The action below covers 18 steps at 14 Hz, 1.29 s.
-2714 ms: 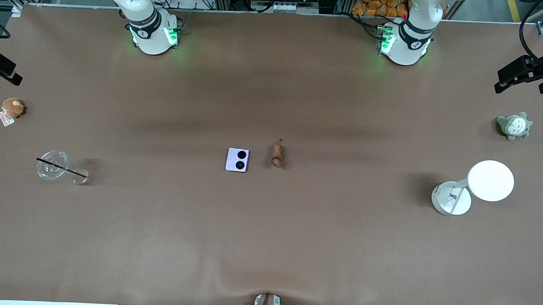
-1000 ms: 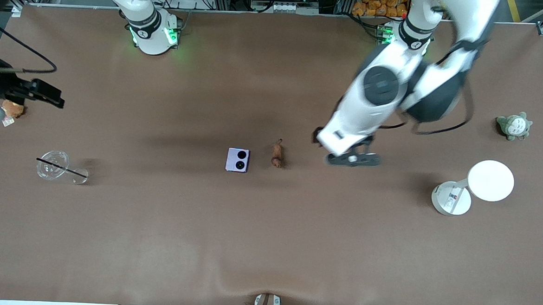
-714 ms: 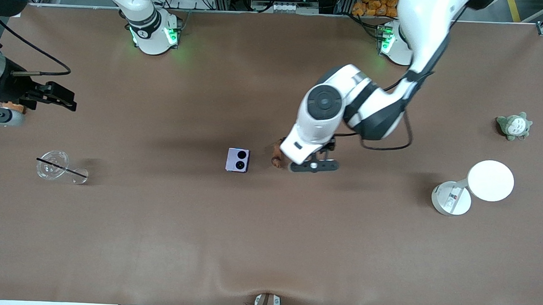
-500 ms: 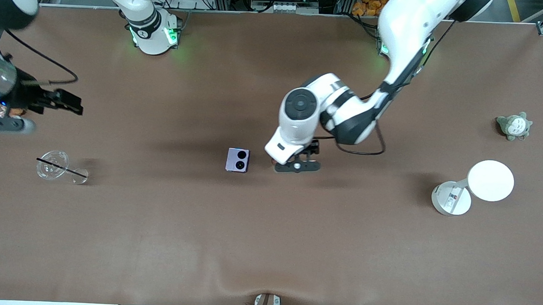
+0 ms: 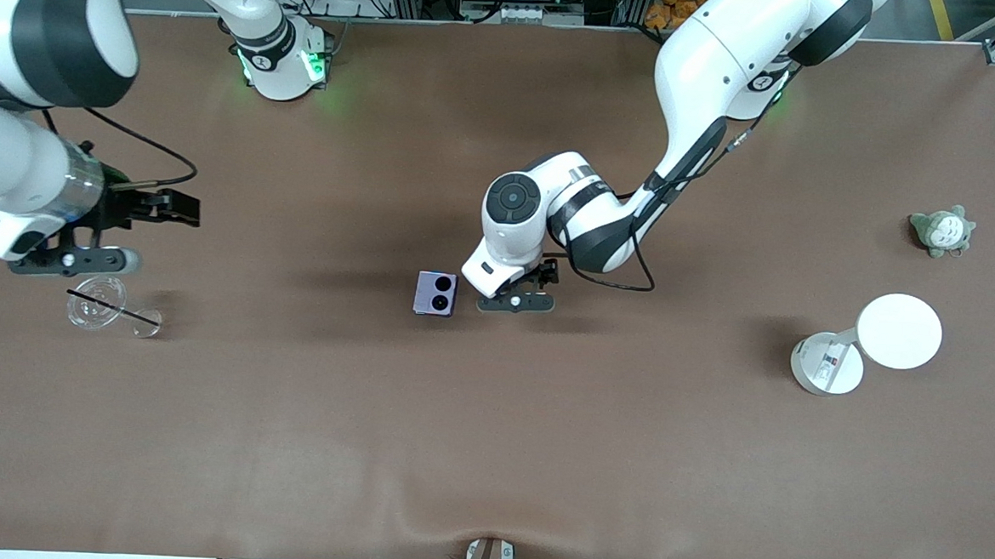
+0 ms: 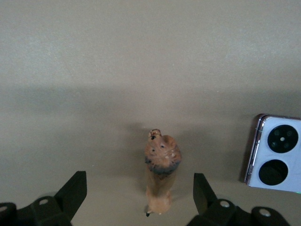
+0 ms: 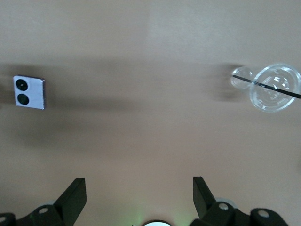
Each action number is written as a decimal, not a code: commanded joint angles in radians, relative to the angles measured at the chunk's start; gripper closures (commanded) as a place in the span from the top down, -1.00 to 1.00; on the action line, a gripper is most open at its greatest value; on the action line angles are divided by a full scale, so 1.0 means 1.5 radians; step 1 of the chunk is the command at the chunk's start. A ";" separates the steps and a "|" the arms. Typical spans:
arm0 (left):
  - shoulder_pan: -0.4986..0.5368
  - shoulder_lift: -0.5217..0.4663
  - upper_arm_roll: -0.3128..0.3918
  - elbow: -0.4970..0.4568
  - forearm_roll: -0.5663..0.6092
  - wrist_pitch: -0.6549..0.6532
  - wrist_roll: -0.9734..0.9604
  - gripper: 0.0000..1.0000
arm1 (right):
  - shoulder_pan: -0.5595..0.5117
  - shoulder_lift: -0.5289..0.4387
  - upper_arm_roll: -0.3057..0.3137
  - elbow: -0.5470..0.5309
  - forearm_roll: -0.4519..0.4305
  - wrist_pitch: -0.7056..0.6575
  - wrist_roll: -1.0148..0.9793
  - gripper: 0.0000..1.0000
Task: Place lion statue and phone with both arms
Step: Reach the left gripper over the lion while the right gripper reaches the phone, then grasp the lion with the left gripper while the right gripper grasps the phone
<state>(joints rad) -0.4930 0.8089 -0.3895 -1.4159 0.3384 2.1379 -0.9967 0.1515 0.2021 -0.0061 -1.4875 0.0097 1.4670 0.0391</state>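
The lion statue (image 6: 160, 181), a tiny orange-brown figurine with a darker head, lies on the brown table between the open fingers of my left gripper (image 6: 140, 190). In the front view my left gripper (image 5: 510, 286) hovers low over the figurine and hides it. The pale lilac phone (image 5: 435, 293) with two black circles lies flat beside it, toward the right arm's end; the same phone (image 6: 278, 160) shows in the left wrist view, apart from the fingers. My right gripper (image 5: 177, 210) hangs open and empty over the table near the glass cup, with the phone (image 7: 29, 92) a long way off.
A clear glass cup with a black straw (image 5: 98, 301) and a small glass (image 5: 146, 322) stand under the right arm. A white round stand (image 5: 899, 330) with its base (image 5: 827, 363) and a grey-green plush (image 5: 941, 230) sit at the left arm's end.
My left arm has swept in from its end of the table and come down over the lion statue. My right arm has moved in toward the glass cup. Both grippers stayed open.
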 commanded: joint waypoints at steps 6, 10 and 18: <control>-0.003 0.034 0.006 0.016 0.039 0.041 0.033 -0.69 | 0.007 0.008 -0.005 0.010 0.085 -0.004 0.008 1.00; 0.030 0.021 0.009 0.000 0.082 0.040 0.100 -1.00 | 0.011 0.014 -0.005 0.010 0.089 0.017 0.008 1.00; 0.177 -0.041 0.002 -0.004 0.083 -0.032 0.172 -1.00 | 0.121 0.052 -0.005 0.003 0.102 0.089 0.123 1.00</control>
<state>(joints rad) -0.2584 0.7834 -0.3764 -1.4085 0.4456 2.1270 -0.7578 0.2673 0.2544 -0.0066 -1.4896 0.1501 1.5667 0.1341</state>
